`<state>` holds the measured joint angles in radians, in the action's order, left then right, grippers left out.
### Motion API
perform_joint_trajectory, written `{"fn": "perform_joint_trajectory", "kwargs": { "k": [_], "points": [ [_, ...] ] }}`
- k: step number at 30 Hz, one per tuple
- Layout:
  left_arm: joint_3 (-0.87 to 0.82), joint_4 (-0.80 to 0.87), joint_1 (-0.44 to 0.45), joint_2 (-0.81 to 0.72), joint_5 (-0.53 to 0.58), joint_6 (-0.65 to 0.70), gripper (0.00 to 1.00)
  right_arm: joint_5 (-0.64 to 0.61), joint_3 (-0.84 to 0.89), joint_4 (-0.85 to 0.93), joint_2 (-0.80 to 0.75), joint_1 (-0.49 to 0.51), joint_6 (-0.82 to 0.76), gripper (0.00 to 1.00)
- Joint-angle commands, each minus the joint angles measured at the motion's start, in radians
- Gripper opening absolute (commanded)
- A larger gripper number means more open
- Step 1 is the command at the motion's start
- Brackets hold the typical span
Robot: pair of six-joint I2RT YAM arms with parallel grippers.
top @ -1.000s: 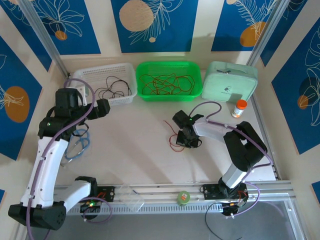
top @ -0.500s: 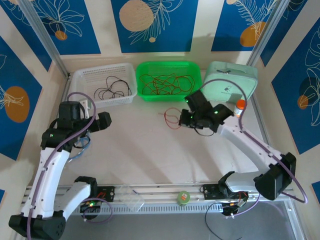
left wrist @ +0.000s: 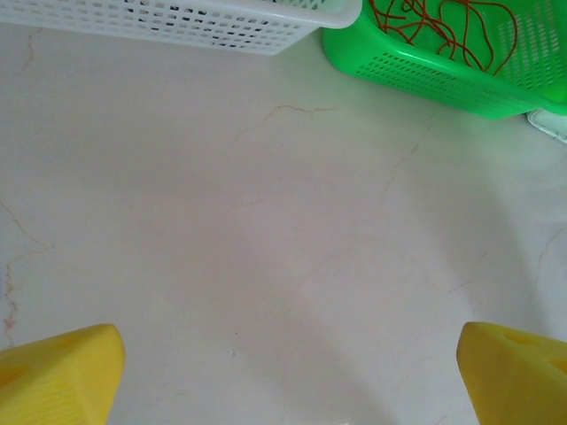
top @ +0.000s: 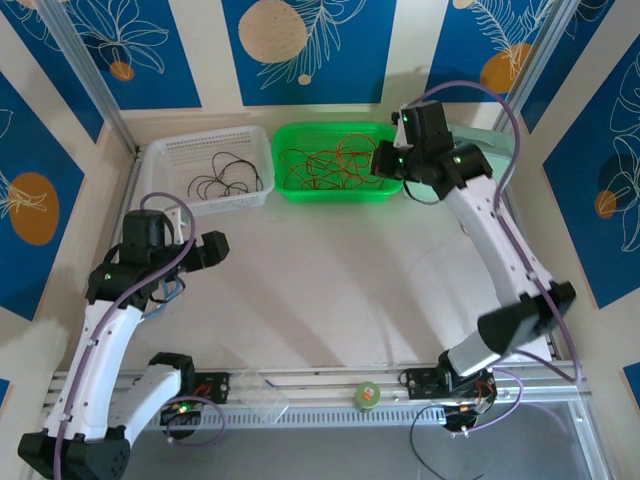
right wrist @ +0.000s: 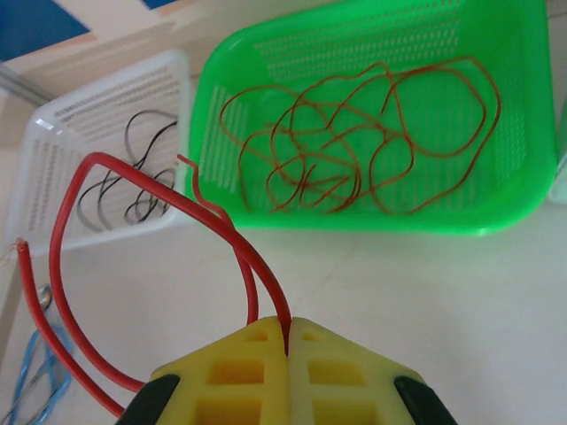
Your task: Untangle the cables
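Status: the sort looks nearly done. The black cables (top: 225,182) lie in the white basket (top: 165,160) and the red bundle (top: 320,165) lies in the green basket (top: 340,192). I spot a loose blue cable on the table (top: 330,290). The right gripper (right wrist: 288,329) is clenched on one red cable (right wrist: 99,159), held up at the green basket's right end. My read is that what's left is getting that one over the red pile and letting go, then sorting the blue cable. The left gripper (left wrist: 288,367) is spread wide with nothing in it, hanging over bare table short of the two baskets. On views, the top camera gives me the layout: both arms, both baskets, the held loop hanging over the green one, and the light-blue cable (top: 160,290) beside the left arm. It can't resolve the pinch. The right wrist does: fingers closed flush, the cable entering at the seam, a big loop arcing left and a free end dangling. The left wrist confirms the yellow fingertips (left wrist: 62,372) are far apart with only tabletop between them.
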<state>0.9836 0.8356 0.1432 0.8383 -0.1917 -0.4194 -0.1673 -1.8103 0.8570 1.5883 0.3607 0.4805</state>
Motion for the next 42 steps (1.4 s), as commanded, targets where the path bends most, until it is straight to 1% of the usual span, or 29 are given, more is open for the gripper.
{"fn": "perform_joint_trajectory", "kwargs": {
  "k": [1, 3, 6, 11, 17, 18, 20, 23, 25, 27, 30, 31, 33, 36, 37, 39, 40, 41, 42],
  "points": [
    [-0.013, -0.032, 0.011, -0.02, -0.032, 0.002, 0.98, 0.06, -0.09, -0.044, 0.15, -0.045, -0.087, 0.0],
    [-0.013, -0.031, 0.013, -0.018, -0.028, 0.011, 1.0, 0.053, -0.149, -0.06, 0.249, -0.066, -0.107, 0.0],
    [-0.013, -0.029, 0.013, -0.015, -0.02, 0.022, 1.0, 0.046, -0.231, -0.084, 0.397, -0.088, -0.125, 0.0],
    [-0.011, -0.036, 0.012, -0.011, -0.016, 0.026, 1.0, 0.055, -0.348, -0.09, 0.62, -0.117, -0.092, 0.0],
    [-0.014, -0.055, 0.013, -0.011, 0.002, 0.037, 1.0, 0.093, -0.432, -0.097, 0.769, -0.122, -0.046, 0.01],
    [-0.016, -0.059, 0.013, -0.013, 0.007, 0.04, 1.0, 0.097, -0.44, -0.095, 0.782, -0.123, -0.042, 0.06],
    [-0.018, -0.065, 0.013, -0.013, 0.023, 0.048, 1.0, 0.108, -0.442, -0.104, 0.792, -0.12, -0.039, 0.22],
    [-0.028, -0.08, 0.013, -0.022, 0.059, 0.061, 1.0, 0.108, -0.439, -0.109, 0.78, -0.116, -0.048, 0.42],
    [-0.042, -0.099, 0.013, -0.033, 0.086, 0.071, 1.0, 0.106, -0.432, -0.109, 0.755, -0.113, -0.061, 0.51],
    [-0.066, -0.132, 0.013, -0.05, 0.128, 0.08, 1.0, 0.099, -0.405, -0.118, 0.71, -0.112, -0.076, 0.58],
    [-0.103, -0.183, 0.013, -0.076, 0.231, 0.093, 1.0, 0.074, -0.314, -0.158, 0.591, -0.109, -0.103, 0.68],
    [-0.109, -0.198, 0.013, -0.083, 0.261, 0.096, 1.0, 0.062, -0.266, -0.18, 0.534, -0.106, -0.113, 0.71],
    [-0.12, -0.238, 0.013, -0.095, 0.285, 0.11, 1.0, 0.037, -0.169, -0.219, 0.42, -0.105, -0.124, 0.75],
    [-0.163, -0.313, 0.013, -0.112, 0.37, 0.069, 1.0, 0.0, 0.008, -0.286, 0.225, -0.104, -0.146, 0.79],
    [-0.193, -0.36, 0.013, -0.123, 0.383, 0.063, 1.0, -0.018, 0.077, -0.309, 0.155, -0.104, -0.157, 0.8],
    [-0.306, -0.512, 0.013, -0.157, 0.371, 0.062, 0.99, -0.057, 0.207, -0.347, 0.027, -0.107, -0.171, 0.8],
    [-0.389, -0.641, 0.013, -0.179, 0.37, 0.069, 0.99, -0.081, 0.278, -0.364, -0.038, -0.109, -0.179, 0.8],
    [-0.466, -0.763, 0.011, -0.195, 0.39, 0.061, 0.99, -0.104, 0.346, -0.388, -0.103, -0.112, -0.187, 0.8],
    [-0.524, -0.848, 0.012, -0.201, 0.422, 0.048, 0.99, -0.116, 0.42, -0.413, -0.151, -0.118, -0.195, 0.8]
  ]
}}
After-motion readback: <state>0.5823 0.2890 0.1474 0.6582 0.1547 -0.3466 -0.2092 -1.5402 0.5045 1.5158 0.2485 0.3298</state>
